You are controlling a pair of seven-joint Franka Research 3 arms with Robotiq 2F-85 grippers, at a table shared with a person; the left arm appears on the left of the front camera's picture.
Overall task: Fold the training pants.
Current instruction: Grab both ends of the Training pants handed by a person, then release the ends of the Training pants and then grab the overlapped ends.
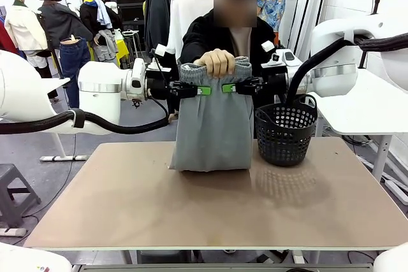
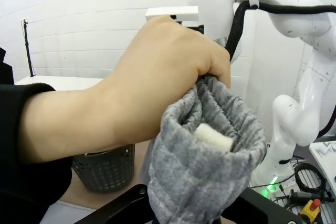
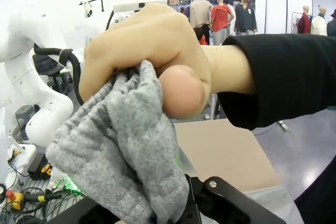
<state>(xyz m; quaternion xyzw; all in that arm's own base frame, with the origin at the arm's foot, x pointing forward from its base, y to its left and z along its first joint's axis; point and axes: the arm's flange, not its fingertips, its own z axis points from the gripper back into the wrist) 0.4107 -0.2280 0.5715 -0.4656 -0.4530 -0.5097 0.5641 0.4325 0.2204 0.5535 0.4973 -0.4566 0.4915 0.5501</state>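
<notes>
- Over far-centre table (image 1: pixel 191 208): training pants (image 1: pixel 213 125) hung from person's hand (image 1: pixel 218 62).
- L gripper (image 1: pixel 203 90), R gripper (image 1: pixel 228 88): both pinched fabric below waistband (image 1: pixel 191 71).
- Soft, limp, light; prob. best gripped at waistband corners.

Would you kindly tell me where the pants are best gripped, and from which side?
Grip the pants just under the gathered waistband, coming in level from each side. They hang flat and upright from the person's hand, which takes up the top middle, with the bottom on the table, so both sides are free. The left gripper and right gripper are shut on them there.
</notes>
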